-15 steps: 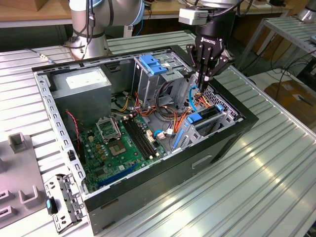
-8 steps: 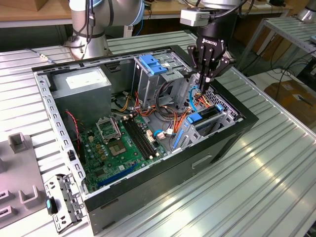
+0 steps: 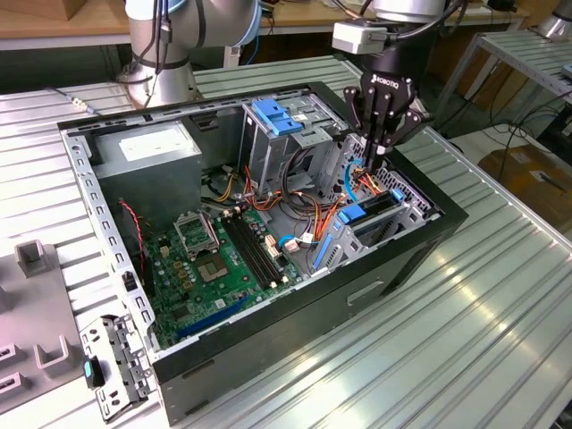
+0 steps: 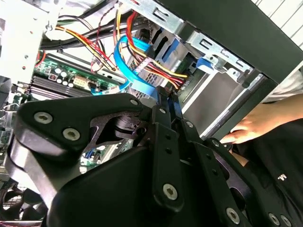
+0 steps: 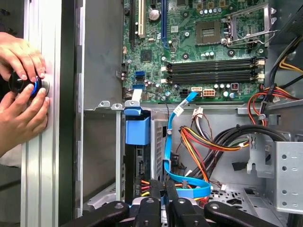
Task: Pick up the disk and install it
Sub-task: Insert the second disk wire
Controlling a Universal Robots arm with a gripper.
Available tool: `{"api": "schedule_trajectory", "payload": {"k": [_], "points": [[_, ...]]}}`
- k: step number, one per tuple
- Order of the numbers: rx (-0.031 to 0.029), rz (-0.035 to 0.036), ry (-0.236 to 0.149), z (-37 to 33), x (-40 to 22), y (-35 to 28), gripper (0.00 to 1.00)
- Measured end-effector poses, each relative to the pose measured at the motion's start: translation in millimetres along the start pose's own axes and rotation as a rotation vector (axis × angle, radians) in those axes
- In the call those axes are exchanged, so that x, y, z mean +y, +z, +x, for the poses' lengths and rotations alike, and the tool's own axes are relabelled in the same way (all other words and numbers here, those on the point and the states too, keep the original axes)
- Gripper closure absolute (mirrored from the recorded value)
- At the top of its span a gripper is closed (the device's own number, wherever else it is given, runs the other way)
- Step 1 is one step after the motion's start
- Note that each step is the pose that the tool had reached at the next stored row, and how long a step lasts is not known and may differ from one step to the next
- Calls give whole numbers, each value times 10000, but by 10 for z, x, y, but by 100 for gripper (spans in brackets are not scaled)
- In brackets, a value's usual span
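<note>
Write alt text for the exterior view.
A robot arm's black tool reaches down into an open computer case lying on a ribbed metal table, among orange and blue cables beside a drive bay. The green motherboard and grey power-supply box lie exposed.

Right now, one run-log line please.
gripper: shut, empty, above drive bay | disk: seated in bay | hands: at case edge

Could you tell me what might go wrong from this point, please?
1. The hand hangs low inside the case, right by the blue flat cable and the bundle of orange wires; a further move could snag or pull them.
2. A person's hands are just outside the case wall; a sideways swing might hit them.
</note>
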State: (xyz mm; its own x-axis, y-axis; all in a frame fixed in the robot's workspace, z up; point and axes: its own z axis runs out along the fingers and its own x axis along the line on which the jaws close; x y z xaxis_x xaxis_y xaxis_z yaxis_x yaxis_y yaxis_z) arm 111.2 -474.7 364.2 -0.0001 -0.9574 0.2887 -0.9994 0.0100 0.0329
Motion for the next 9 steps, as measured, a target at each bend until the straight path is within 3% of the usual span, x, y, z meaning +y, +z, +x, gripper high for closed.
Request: {"api": "schedule_trajectory", "payload": {"k": [9], "points": [[-167, 76, -92, 91, 94, 31, 84]]}}
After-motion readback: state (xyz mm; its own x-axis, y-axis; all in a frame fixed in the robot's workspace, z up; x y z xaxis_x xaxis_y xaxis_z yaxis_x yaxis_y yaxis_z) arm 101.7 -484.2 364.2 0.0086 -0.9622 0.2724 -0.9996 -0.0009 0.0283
